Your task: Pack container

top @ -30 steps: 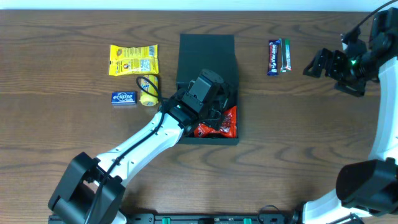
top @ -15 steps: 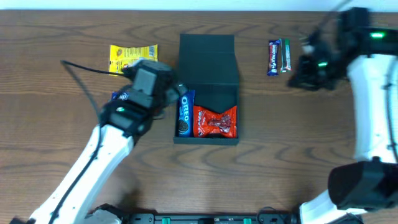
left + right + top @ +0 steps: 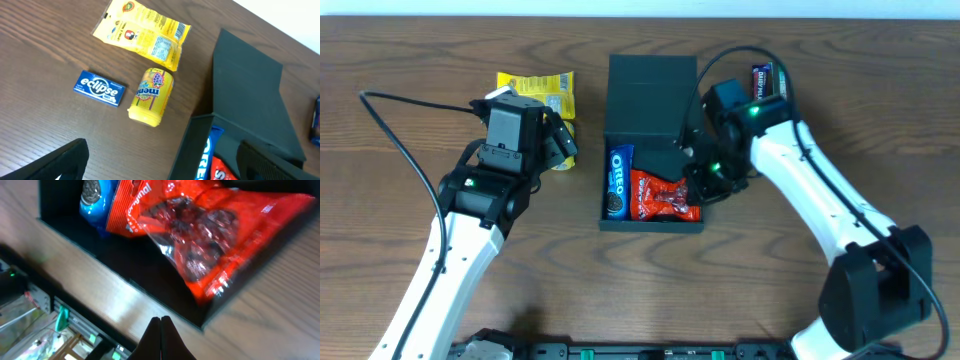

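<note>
My right gripper (image 3: 161, 324) is shut, empty, at the container (image 3: 650, 95) rim, likely to tamp the red packet (image 3: 665, 195); left gripper (image 3: 558, 140) gapes empty over the yellow tub (image 3: 151, 96)

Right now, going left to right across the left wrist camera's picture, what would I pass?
Eclipse gum → Mentos bottle → container. The yellow packet is left out because it spans above both the gum and the bottle.
</note>
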